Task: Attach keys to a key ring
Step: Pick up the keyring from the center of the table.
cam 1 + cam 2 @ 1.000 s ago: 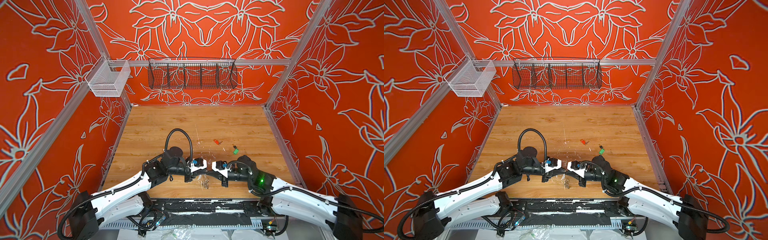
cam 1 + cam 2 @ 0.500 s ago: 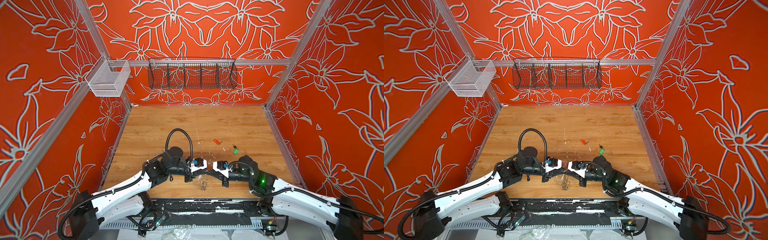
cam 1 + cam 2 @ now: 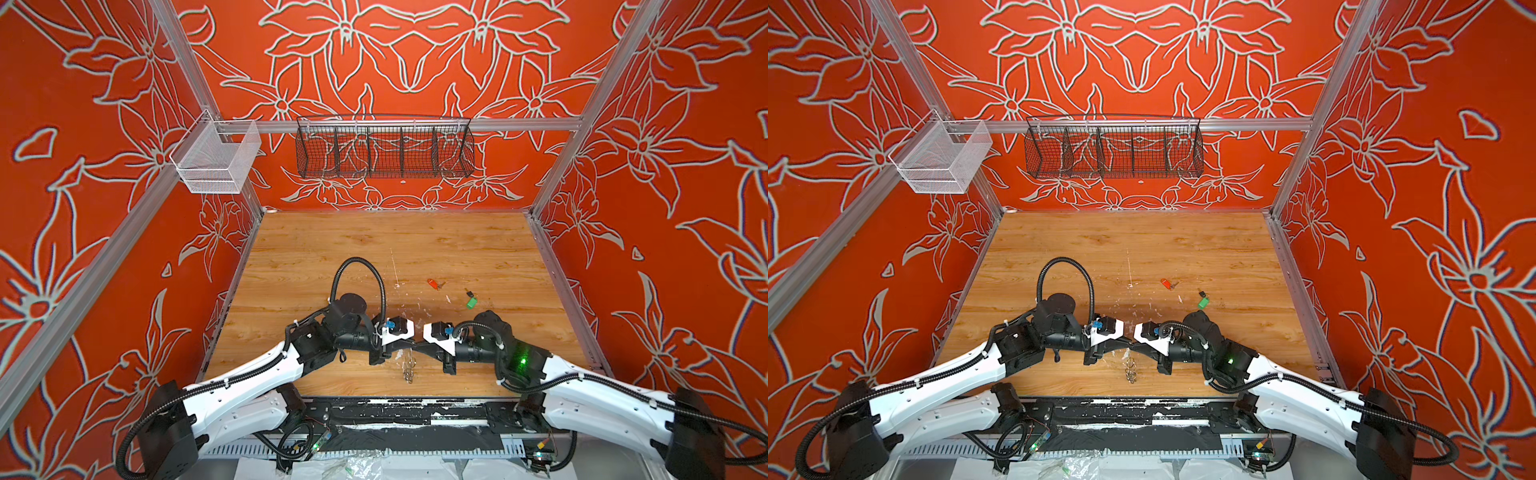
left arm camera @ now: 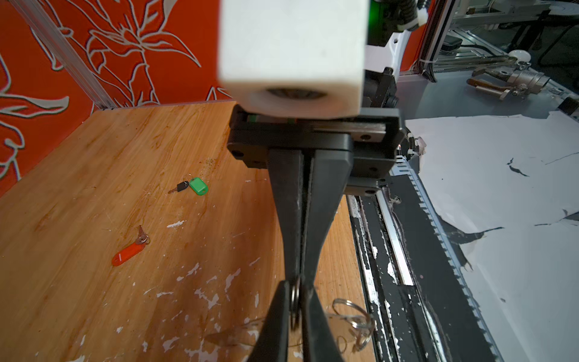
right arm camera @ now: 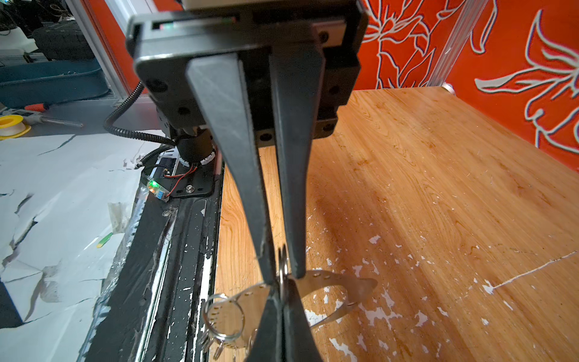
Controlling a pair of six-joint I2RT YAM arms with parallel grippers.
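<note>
Over the table (image 3: 332, 249), left gripper (image 4: 294, 290) and right gripper (image 5: 283, 290), both clamped on the key ring (image 5: 329, 279)

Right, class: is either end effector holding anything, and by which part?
The left end effector and right end effector both pinch one small split ring of the key ring, which hangs below. The orange-tagged key and green-tagged key lie unheld.

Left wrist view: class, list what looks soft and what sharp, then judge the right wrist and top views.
Left wrist view: the white block near the lens is soft, green key and orange key crisp. Right wrist view: the key ring glints, wall lines show blue fringes. Both top views: even light.
</note>
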